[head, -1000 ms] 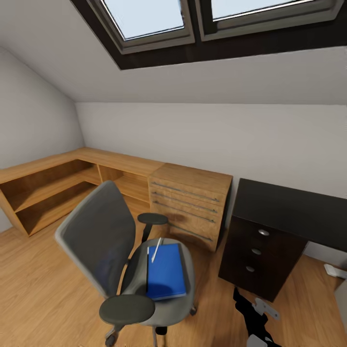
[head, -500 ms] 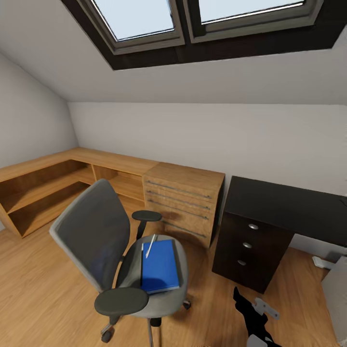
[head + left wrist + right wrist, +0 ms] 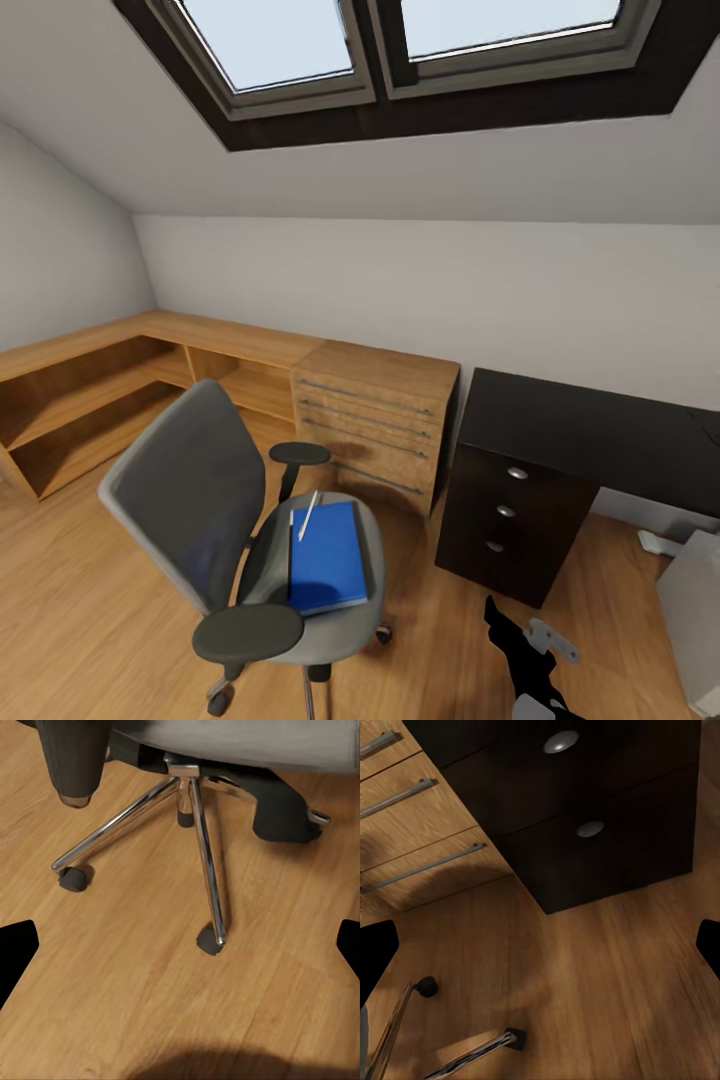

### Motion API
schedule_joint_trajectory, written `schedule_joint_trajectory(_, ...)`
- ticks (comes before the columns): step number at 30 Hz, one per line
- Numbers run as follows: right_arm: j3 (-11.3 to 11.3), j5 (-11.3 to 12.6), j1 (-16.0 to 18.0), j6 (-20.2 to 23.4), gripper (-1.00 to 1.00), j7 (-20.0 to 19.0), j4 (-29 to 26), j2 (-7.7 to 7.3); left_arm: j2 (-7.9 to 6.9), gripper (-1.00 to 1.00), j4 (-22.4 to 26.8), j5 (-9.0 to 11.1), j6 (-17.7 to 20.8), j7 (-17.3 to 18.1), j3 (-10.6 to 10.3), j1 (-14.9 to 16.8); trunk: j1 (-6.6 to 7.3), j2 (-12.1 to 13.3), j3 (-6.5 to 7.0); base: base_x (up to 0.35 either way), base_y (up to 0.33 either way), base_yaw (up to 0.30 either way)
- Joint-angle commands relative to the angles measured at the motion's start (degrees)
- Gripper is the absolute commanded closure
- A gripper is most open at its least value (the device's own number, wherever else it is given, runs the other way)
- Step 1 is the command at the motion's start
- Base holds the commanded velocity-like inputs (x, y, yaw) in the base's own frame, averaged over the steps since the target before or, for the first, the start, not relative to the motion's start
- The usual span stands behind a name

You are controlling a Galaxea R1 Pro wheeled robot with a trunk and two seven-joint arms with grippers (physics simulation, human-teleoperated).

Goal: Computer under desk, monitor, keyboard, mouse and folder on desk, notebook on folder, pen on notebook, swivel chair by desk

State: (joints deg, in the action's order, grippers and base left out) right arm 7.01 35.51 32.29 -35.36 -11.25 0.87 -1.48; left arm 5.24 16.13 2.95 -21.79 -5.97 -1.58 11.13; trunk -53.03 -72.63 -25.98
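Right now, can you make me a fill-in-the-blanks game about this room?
1. The blue folder lies on the seat of the ______.
2. A white pen rests on top of the ______.
3. The black desk has drawers with round ______ knobs.
4. The wooden chest stands between the shelves and the ______.

Missing words: swivel chair; folder; silver; desk

The swivel chair [image 3: 235,530] stood on the floor [image 3: 70,600] left of the bench [image 3: 590,435], with the folder [image 3: 326,557] on its seat and a pen [image 3: 307,514] on the folder. A wooden chest [image 3: 375,420] stood between shelving [image 3: 100,385] and the bench, against the back wall; the computer [image 3: 695,620] sat at far right
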Motion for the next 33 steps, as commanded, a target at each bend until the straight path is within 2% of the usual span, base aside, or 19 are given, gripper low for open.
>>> schedule_joint_trajectory(1, 0.46, 0.09, 0.05, -0.14, -1.0, -0.49, 0.1, -0.01, 0.01, -1.0, -0.04, 0.3, -0.19, -0.18, -0.18, 0.04, 0.23, 0.38, 0.13, 0.0, 0.0, -0.001)
schedule_joint_trajectory(6, 0.46, 0.06, 0.05, -0.14, -1.0, -0.52, 0.13, 0.02, 0.02, -1.0, -0.04, 0.3, -0.2, -0.18, -0.18, 0.04, 1.33, 2.39, 1.02, 0.0, 0.0, -0.02)
schedule_joint_trajectory(13, 0.46, -0.39, 0.05, -0.14, -1.0, -0.53, 0.1, 0.64, 0.1, -1.0, -0.04, 0.3, -0.18, -0.15, -0.18, 0.04, 2.86, 5.19, 2.28, 0.0, 0.0, -0.225)
schedule_joint_trajectory(27, 0.46, -4.86, 0.05, -0.14, -1.0, -0.53, 0.13, 0.78, 0.16, -1.0, -0.04, 0.3, -0.18, -0.14, -0.18, 0.04, 5.94, 10.81, 4.39, 0.0, 0.0, -0.208)
schedule_joint_trajectory(33, 0.46, -5.36, 0.05, -0.14, -1.0, -0.53, 0.1, 0.78, 0.15, -1.0, -0.04, 0.3, -0.18, -0.13, -0.15, 0.04, 7.26, 13.22, 5.12, 0.0, 0.0, -0.104)
